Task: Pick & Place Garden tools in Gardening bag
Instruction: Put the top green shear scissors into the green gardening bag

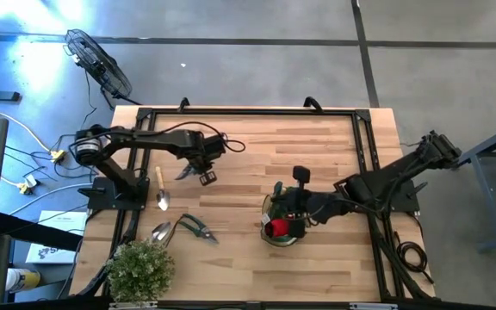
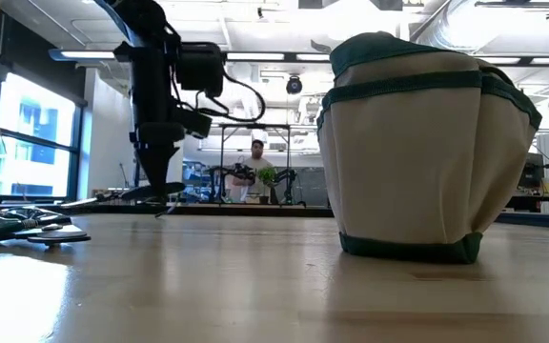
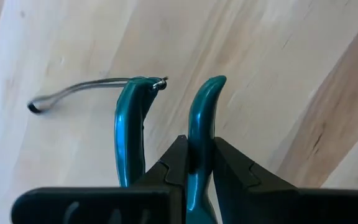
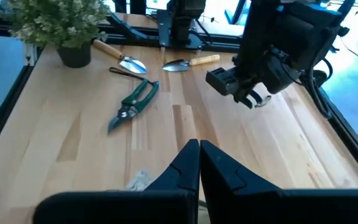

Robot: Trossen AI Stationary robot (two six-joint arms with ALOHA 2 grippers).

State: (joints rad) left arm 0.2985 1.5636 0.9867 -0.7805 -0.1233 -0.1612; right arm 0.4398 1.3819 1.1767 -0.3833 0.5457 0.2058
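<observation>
Pruners [image 3: 199,134] blades visible | left gripper [image 3: 194,163] clamps teal handle

The pale wooden-plank bench [image 1: 317,164] carries two wooden-handled metal trowels [image 1: 160,191], green-handled pruners [image 1: 198,229] beside them, a bushy green potted plant [image 1: 141,269] at one corner, and a soft green-trimmed gardening bag [image 1: 282,226].

High view looked straight down on the whole worktop [image 1: 317,155]. Low view sat at worktop level, close behind the gardening bag [image 2: 425,152]. Wrist views looked past their own fingers; right wrist and high views shared the trowels [image 4: 188,63].
</observation>
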